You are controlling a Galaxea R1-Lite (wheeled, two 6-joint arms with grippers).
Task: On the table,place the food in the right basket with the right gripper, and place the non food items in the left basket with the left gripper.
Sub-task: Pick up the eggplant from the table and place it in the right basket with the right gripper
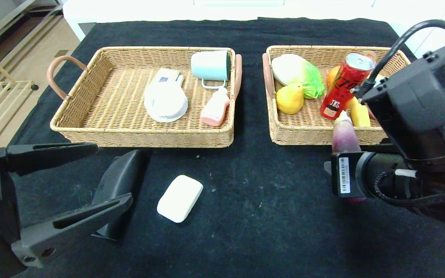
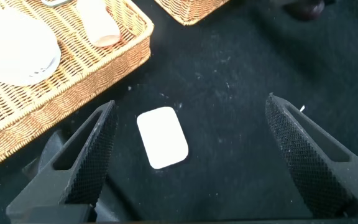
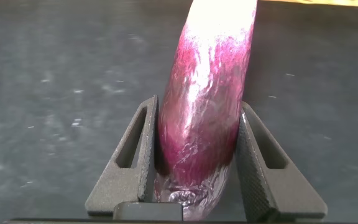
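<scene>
Right claw (image 3: 194, 171) clamped on purple eggplant (image 3: 207, 99); left claw (image 2: 188, 155) spread wide, white bar (image 2: 162, 137) between fingers, below.

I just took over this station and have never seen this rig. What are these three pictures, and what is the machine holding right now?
It is a two-armed robot sorting things on a black-clothed table. The big picture looks down from its head; the other two come from cameras on its wrists.

The right gripper is shut on a purple eggplant, held just in front of the right basket, which already has a red can, a pear and other food inside.

The left gripper is open and holds nothing. It hovers over a white soap-like bar lying on the cloth, with a black case beside it. The left basket holds a cup, a dish and a bottle.
</scene>
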